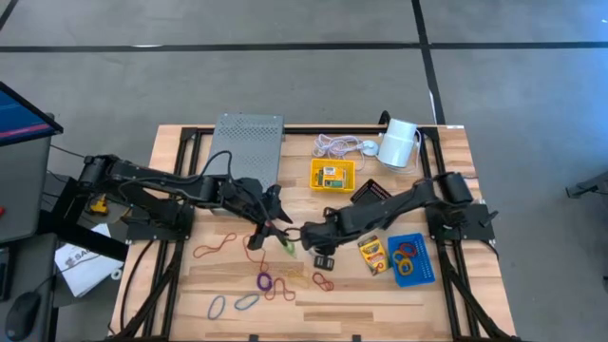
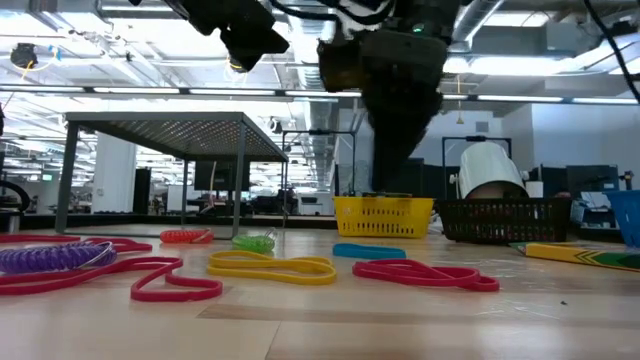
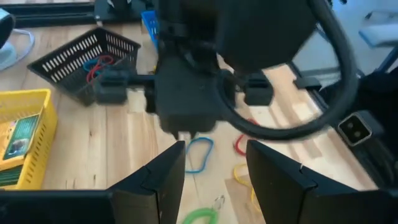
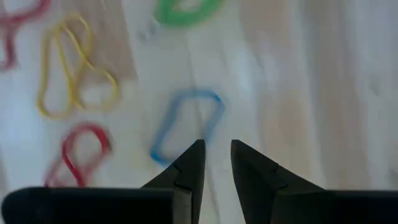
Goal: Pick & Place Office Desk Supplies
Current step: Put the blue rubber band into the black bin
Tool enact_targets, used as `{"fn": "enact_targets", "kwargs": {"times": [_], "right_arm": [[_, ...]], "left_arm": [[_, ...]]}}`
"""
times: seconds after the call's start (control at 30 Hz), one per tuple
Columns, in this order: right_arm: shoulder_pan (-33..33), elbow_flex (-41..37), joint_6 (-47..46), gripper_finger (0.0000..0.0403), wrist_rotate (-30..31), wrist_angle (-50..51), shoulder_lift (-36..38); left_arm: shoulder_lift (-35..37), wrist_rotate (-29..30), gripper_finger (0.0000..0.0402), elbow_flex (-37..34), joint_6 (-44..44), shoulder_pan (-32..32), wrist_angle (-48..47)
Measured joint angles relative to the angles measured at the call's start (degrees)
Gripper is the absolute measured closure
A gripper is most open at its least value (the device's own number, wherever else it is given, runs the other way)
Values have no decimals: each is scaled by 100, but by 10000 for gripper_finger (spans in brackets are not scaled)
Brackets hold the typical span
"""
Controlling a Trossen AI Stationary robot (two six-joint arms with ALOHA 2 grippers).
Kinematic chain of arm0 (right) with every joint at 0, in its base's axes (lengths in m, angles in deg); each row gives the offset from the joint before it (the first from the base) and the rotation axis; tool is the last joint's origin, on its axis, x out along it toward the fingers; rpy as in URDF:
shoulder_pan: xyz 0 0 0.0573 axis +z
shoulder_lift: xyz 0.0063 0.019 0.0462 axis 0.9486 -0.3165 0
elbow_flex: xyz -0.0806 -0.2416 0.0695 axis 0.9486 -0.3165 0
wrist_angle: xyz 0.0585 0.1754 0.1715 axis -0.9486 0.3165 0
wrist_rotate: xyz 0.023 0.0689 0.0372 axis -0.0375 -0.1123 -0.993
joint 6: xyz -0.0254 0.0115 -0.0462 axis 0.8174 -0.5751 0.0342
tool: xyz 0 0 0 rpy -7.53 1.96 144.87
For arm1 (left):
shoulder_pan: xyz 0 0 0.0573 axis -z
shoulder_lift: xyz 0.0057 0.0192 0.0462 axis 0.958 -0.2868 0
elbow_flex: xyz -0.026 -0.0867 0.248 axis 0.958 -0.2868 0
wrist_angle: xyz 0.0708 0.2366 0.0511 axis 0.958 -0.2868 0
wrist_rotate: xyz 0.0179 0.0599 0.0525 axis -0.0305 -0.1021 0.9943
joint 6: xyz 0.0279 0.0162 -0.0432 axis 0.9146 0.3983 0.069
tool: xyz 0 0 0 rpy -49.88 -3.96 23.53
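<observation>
Coloured rubber bands lie flat across the near half of the wooden table (image 1: pixel 190 285). My right gripper (image 4: pixel 217 152) points steeply down, just over a blue rubber band (image 4: pixel 186 124), its fingers a narrow gap apart with nothing between them. In the high view it is at mid-table (image 1: pixel 306 237). My left gripper (image 3: pixel 214 168) is open and raised just to its left (image 1: pixel 281 226), above a green band (image 3: pixel 199 216). A yellow tray (image 1: pixel 332 175) holds a crayon box. The black mesh tray (image 1: pixel 370 193) and the blue tray (image 1: pixel 411 258) hold bands. Another crayon box (image 1: pixel 372 255) lies flat beside the blue tray.
A grey perforated stand (image 1: pixel 249 138) is at the far left of the table. A coiled white cord (image 1: pixel 337 145) and a white cylinder (image 1: pixel 399 142) sit at the far edge. Yellow (image 4: pixel 71 68) and red (image 4: pixel 84 152) bands lie close to the blue one.
</observation>
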Motion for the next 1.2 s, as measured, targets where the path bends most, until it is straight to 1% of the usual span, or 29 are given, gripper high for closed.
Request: {"fn": "enact_targets", "kwargs": {"times": [0.2,0.33,0.4,0.53,0.6,0.7,0.87,0.93,1.07,1.2], "right_arm": [[55,45,-50,327,-13,-5,-304],[89,43,-72,327,-18,-104,-413],[91,43,-108,327,-26,-126,-410],[87,43,-109,327,-22,-225,-413],[84,42,-108,327,-23,-247,-413],[91,29,-85,327,-25,-262,-413],[56,-15,-60,327,-22,-343,-413],[39,-99,-27,327,-24,-433,-410],[-45,-146,-24,327,-26,-438,-413],[-101,-145,-13,327,-26,-474,-413]], "left_arm": [[-2,3,235,0,357,-2,-160],[143,23,235,0,394,-2,-292],[331,123,237,-9,389,-2,-503],[827,245,245,-94,374,-3,-618],[1168,271,251,-297,353,-4,-512],[1746,275,258,-756,172,-13,-73],[2609,288,265,-1568,-232,-41,1100],[2829,306,266,-1783,-350,-46,1269],[2986,311,265,-1929,-412,-39,1363],[2952,310,266,-1928,-396,-28,1388]]}}
